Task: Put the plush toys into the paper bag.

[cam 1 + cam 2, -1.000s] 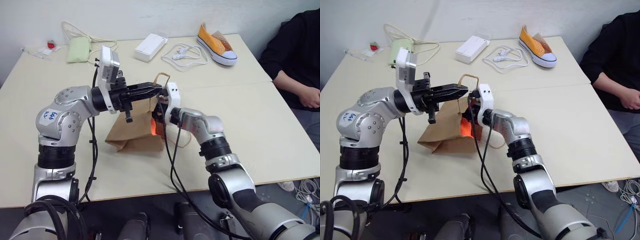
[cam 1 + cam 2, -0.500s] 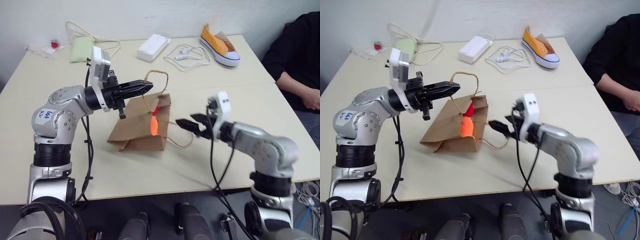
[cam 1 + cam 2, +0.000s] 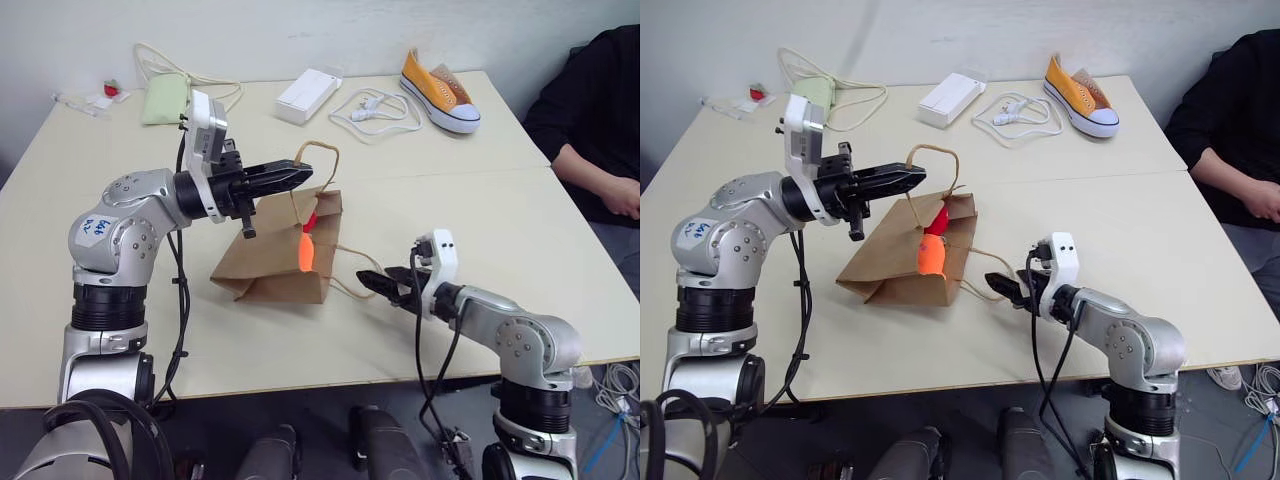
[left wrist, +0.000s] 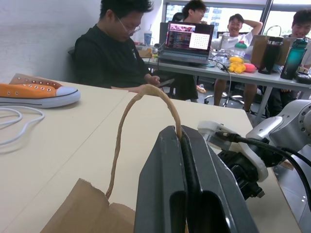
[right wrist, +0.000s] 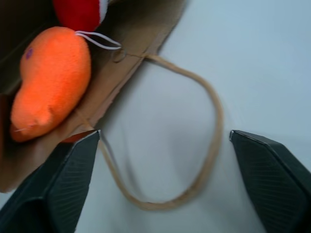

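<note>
my left pincer (image 3: 303, 174) clamped on paper bag (image 3: 270, 262) handle, mouth held up. my right pincer (image 3: 372, 284) gaping wide beside mouth (empty). orange fish toy (image 5: 48, 82), red-white toy (image 5: 80, 12) inside mouth, just ahead.

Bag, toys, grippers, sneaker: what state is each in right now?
Bag: lying on the table, mouth open toward the right gripper, one handle lifted.
Orange toy: in the bag's mouth, partly showing.
Red toy: in the mouth, beside the orange one.
Left gripper: shut on the raised handle.
Right gripper: open, empty, by the lower handle.
Sneaker: upright, untouched.
</note>
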